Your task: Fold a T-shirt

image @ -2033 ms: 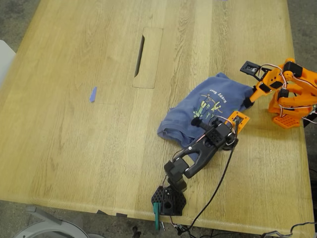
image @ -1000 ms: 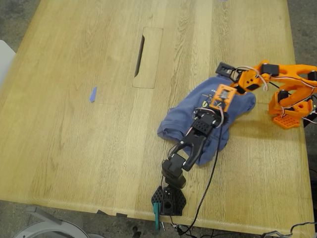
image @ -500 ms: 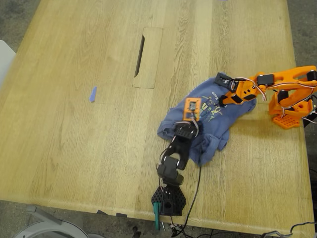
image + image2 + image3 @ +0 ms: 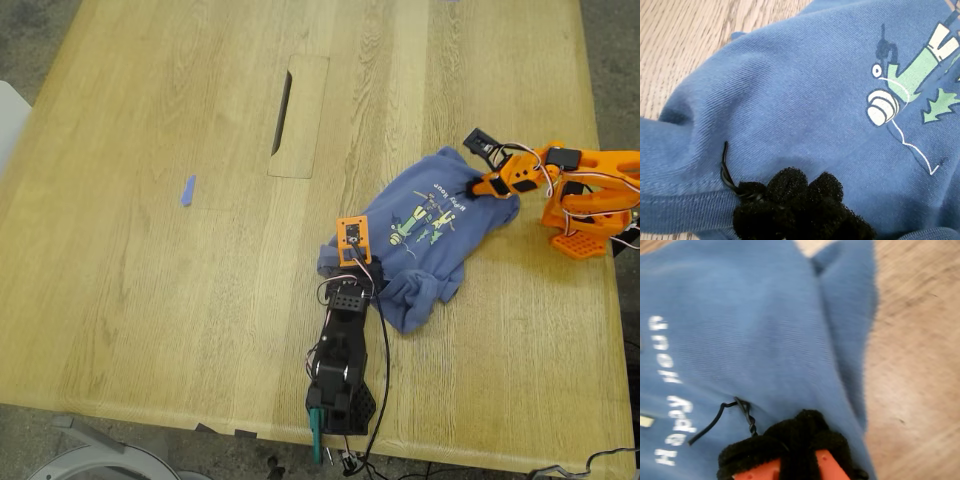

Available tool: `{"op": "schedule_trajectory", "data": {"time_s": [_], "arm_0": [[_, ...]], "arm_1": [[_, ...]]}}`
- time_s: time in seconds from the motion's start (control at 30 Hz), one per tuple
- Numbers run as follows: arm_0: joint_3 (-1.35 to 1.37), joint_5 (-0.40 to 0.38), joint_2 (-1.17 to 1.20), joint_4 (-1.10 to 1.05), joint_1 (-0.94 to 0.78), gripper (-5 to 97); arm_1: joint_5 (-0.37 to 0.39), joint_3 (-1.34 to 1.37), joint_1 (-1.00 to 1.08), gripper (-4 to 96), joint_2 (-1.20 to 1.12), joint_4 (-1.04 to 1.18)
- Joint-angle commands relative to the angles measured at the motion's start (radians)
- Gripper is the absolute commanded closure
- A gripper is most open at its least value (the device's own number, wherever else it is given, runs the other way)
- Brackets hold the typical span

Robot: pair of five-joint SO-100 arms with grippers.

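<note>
In the exterior view, the slate-blue T-shirt (image 4: 425, 245) lies bunched on the pale oak table (image 4: 150, 250). The first gripper (image 4: 351, 245) has shifted to the shirt's edge on the exterior view's left, and the second gripper (image 4: 478, 186) has drawn back rightward, uncovering the print. The first wrist view shows ribbed knit, the cartoon print (image 4: 905, 85) and a black foam pad (image 4: 800, 200) against the cloth; how far those jaws stand apart cannot be told. The second wrist view shows white lettering (image 4: 670, 405) and another foam pad (image 4: 790, 442), with the jaw opening equally unclear.
</note>
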Motion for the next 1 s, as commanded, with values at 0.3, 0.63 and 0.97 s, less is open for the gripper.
{"op": "schedule_trajectory", "data": {"time_s": [0.3, 0.63, 0.97], "arm_0": [[-0.376, 0.018, 0.104, 0.339, 0.181, 92], [-0.712, 0.031, -0.29, 0.202, 0.244, 92], [-0.71, 0.02, -0.643, -0.164, 0.095, 92]], "arm_1": [[-0.02, -0.485, -0.069, 91.2, -0.144, 0.245], [-0.028, -0.808, -0.33, 91.2, -0.54, 0.163], [-0.02, -0.6, -0.4, 91.2, -0.68, -0.101]]}}
